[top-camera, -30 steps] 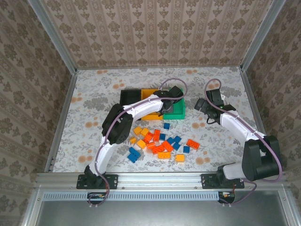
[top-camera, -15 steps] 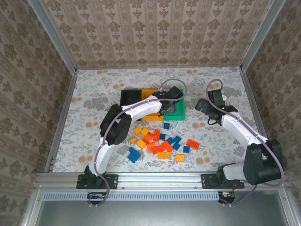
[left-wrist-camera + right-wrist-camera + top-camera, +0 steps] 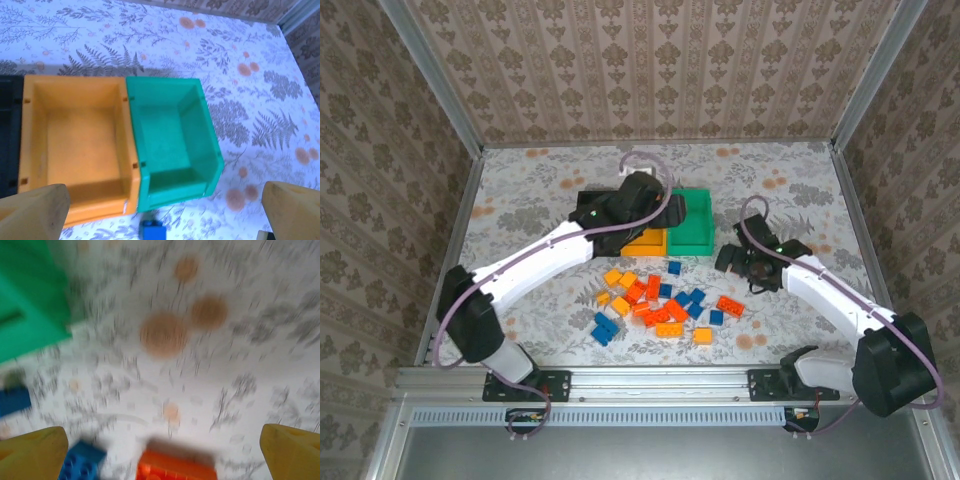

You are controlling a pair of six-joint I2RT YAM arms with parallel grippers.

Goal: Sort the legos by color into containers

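The right gripper hangs low at the right edge of the scattered legos, fingers spread wide and holding nothing. In its smeared wrist view a red-orange brick lies just under and slightly short of the gap between the fingers. A blue brick sits close beside it toward the left finger, and a corner of the green bin lies farther ahead on that side. As far as the blur allows, the red-orange brick's long axis runs across from finger to finger, so I reckon the wrist wants a turn before closing on its short sides. This arm is plainly the nearer to the pile: forearm stretched forward, wrist dipped. The left gripper hovers high over the bins, also wide and empty. The yellow-orange bin and the green one lie straight beneath it, both looking bare inside.
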